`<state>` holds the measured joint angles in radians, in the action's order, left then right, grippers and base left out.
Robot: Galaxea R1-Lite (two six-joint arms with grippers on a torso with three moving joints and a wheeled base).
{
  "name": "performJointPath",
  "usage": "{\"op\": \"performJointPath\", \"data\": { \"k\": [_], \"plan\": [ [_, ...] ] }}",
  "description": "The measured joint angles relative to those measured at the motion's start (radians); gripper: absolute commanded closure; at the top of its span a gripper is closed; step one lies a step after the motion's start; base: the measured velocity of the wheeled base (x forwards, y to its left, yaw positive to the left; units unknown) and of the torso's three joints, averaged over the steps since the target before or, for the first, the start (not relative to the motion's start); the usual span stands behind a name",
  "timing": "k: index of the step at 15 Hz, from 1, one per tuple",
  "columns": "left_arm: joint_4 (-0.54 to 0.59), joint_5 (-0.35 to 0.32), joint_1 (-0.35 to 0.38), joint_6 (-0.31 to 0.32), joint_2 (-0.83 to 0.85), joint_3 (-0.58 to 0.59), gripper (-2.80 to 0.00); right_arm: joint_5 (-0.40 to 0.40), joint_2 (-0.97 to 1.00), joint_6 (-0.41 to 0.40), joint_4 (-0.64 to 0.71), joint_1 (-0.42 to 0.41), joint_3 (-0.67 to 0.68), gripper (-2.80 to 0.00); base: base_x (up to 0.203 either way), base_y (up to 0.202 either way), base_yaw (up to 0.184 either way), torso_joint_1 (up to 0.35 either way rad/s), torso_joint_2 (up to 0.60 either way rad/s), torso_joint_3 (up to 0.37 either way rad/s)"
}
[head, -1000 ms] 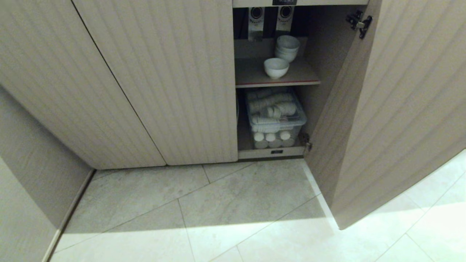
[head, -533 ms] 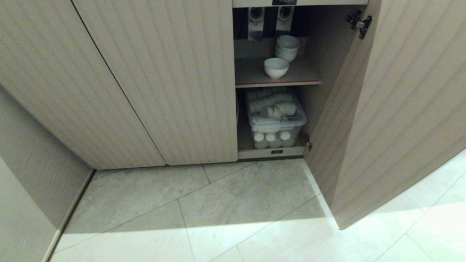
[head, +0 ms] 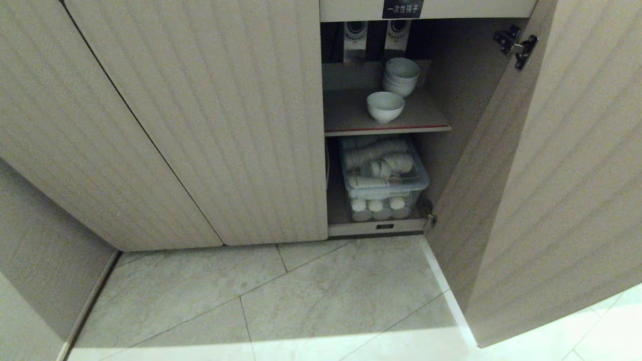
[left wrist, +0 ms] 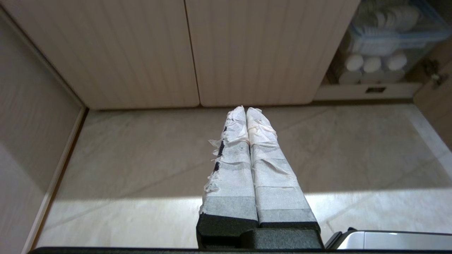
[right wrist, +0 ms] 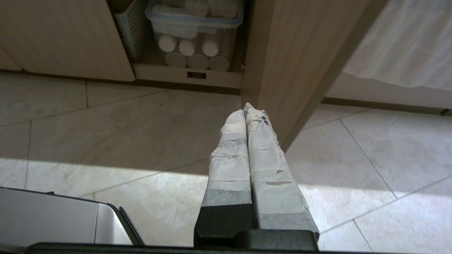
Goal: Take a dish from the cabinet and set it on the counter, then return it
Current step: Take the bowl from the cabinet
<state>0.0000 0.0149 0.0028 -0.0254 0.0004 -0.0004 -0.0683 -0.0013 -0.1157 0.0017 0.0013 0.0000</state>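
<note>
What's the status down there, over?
Left tool and right tool shut, empty, low over the tiled floor. White round bowls on brown cabinet shelf, untouched. Ribbed beige door open; nothing in the way.

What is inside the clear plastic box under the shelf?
The clear box holds white cups lying in rows, round ends facing out. Its lid covers the top; the box's back is hidden by the shelf.
</note>
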Motion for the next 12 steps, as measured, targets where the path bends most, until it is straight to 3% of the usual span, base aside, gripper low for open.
{"op": "performJointPath", "data": {
  "k": [12],
  "plan": [
    [0.0, 0.0, 0.0, 0.0, 0.0, 0.0, 0.0, 0.0, 0.0, 0.0, 0.0, 0.0, 0.0, 0.0, 0.195, 0.0, 0.0, 0.004, 0.0, 0.001]
  ]
}}
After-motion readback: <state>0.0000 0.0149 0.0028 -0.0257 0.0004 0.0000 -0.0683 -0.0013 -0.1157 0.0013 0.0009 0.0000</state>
